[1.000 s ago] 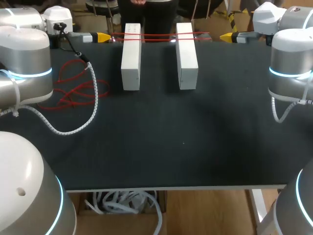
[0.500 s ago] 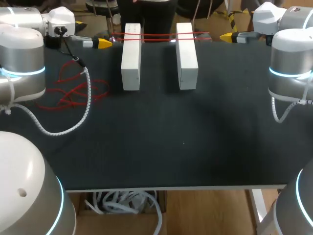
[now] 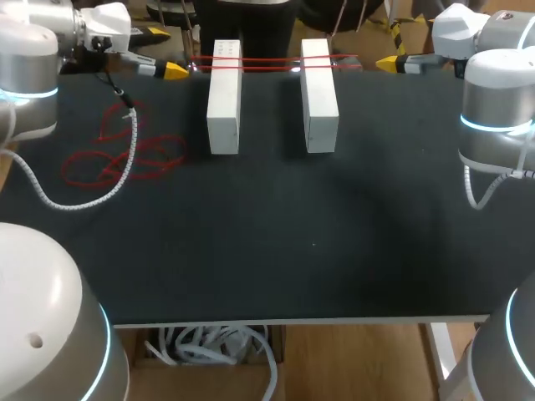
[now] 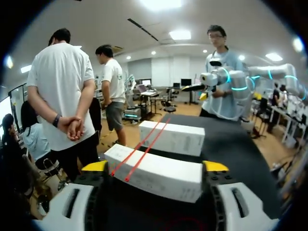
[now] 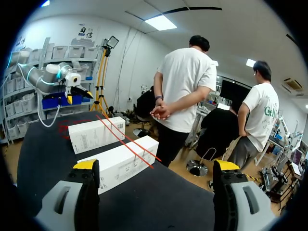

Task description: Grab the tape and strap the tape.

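Jaws wide open on both arms, nothing held.

Left wrist view: left gripper [image 4: 155, 166] has its yellow tips spread wide. The near white box [image 4: 159, 175] lies ahead between them, not touched. Two strands of red tape [image 4: 139, 156] run over its far end and on across the far white box [image 4: 171, 137].

Right wrist view: right gripper [image 5: 156, 165] is also spread wide and empty. The same two boxes are ahead, with the tape strands crossing both tops.

Head view: both grippers sit at the far edge of the table [image 3: 292, 251], one at each end of the strands. More tape lies as a loose red coil [image 3: 117, 159] on the left, next to a white spiral cable [image 3: 84, 200].

Change: over the last second the left arm swung back toward the far-left corner and off the coil, which is now mostly uncovered. Its tips dropped a little and tilted toward the left box's far end. The right arm, boxes and strands are unchanged.

Judgement: the left arm seems to be lining up on the strand end. No grab yet, so strapping hasn't begun.
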